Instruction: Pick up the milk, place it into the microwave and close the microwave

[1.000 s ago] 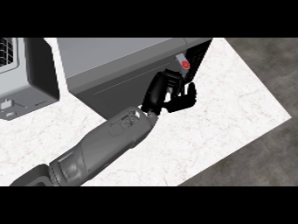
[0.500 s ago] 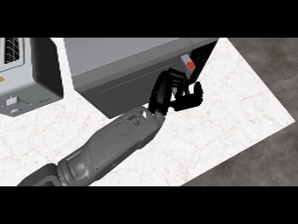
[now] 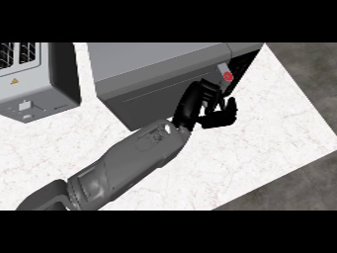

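Note:
The grey microwave (image 3: 152, 64) stands at the back of the white counter. Its door (image 3: 145, 101) is swung almost to, leaving a dark wedge of cavity at the right end. In that gap shows a small pale piece with a red spot (image 3: 227, 76), probably the milk, mostly hidden. My left hand (image 3: 209, 109) rests against the door's free right edge, fingers (image 3: 198, 95) laid relaxed on the door face and thumb pointing up beside it. It holds nothing. My right hand is out of sight.
A grey appliance (image 3: 28, 79) with vent slots and a warning sticker stands at the left, close to the microwave. The counter (image 3: 273, 133) ends at a slanting right edge, with dark floor (image 3: 316, 69) beyond it.
My left hand has stayed in place against the door's free edge. The dark gap at the microwave's right end has not narrowed.

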Controlling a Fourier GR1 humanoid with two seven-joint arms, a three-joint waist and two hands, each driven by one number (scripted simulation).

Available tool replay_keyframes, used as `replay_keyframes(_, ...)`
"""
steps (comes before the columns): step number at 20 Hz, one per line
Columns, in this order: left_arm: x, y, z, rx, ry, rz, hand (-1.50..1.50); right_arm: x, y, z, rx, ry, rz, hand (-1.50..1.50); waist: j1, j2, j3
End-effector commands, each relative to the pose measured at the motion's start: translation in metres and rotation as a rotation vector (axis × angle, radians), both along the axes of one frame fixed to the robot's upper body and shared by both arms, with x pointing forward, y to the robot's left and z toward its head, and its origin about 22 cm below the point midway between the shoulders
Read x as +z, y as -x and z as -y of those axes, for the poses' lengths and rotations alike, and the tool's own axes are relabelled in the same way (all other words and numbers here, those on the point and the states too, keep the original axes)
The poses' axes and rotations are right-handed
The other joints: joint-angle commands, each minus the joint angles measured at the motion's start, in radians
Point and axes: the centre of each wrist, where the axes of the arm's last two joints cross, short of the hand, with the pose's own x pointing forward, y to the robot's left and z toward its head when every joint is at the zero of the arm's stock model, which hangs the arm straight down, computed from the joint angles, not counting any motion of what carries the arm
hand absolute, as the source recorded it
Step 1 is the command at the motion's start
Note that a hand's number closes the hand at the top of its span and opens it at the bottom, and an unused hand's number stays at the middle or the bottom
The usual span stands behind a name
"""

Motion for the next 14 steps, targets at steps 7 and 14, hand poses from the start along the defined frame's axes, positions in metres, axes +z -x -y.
replay_keyframes(7, -0.010, -0.044, -0.066, 0.251, -0.046, -0.001, -1.50, 0.008, 0.011, 0.010, -0.053, -0.008, -0.007, -1.50, 0.079, -0.006, -0.001)
replay_keyframes(14, -0.012, -0.044, -0.068, 0.211, -0.031, -0.017, -1.50, 0.011, 0.019, 0.005, -0.043, -0.020, -0.008, -1.50, 0.105, -0.007, -0.002)
